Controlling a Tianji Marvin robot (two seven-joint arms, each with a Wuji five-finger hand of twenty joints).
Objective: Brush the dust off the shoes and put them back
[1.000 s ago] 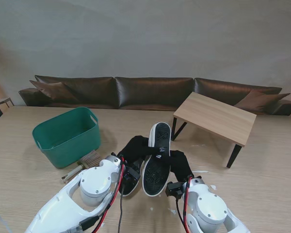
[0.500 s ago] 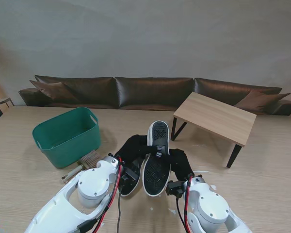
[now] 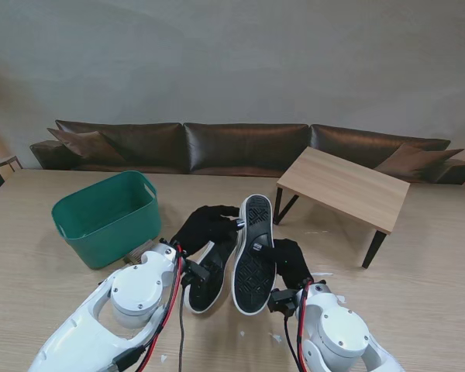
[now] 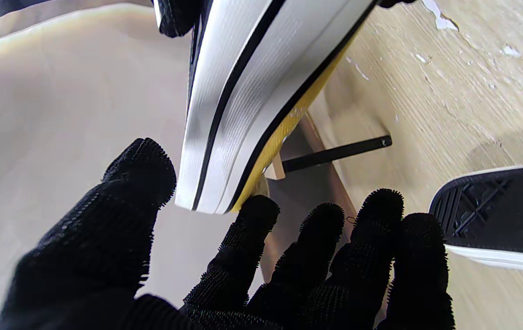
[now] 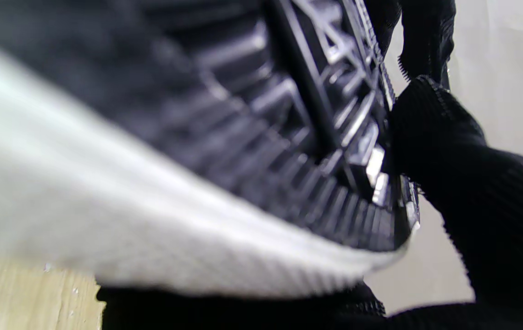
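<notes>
Fingers [image 5: 440,137] of the right hand [image 3: 289,260] clamp the raised shoe [image 3: 255,252], sole up.

Showing ribbed white rubber on the shoe [image 4: 225,105]; wearing rough black knit on the left hand [image 4: 225,275]; lying on matt wood-grain table [image 3: 418,256].

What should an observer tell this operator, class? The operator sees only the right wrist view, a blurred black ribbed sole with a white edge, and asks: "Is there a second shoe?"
Observer: Yes. A second black shoe with a white rubber edge lies sole up on the pale wooden table, left of the raised black-and-white shoe that your right hand holds.
Operator: Where is the left hand?
Observer: The black-gloved left hand is at the raised shoe's far end, its fingers spread apart.
Operator: What lies further left?
Observer: A green plastic basket stands on the table, left of both shoes.
</notes>
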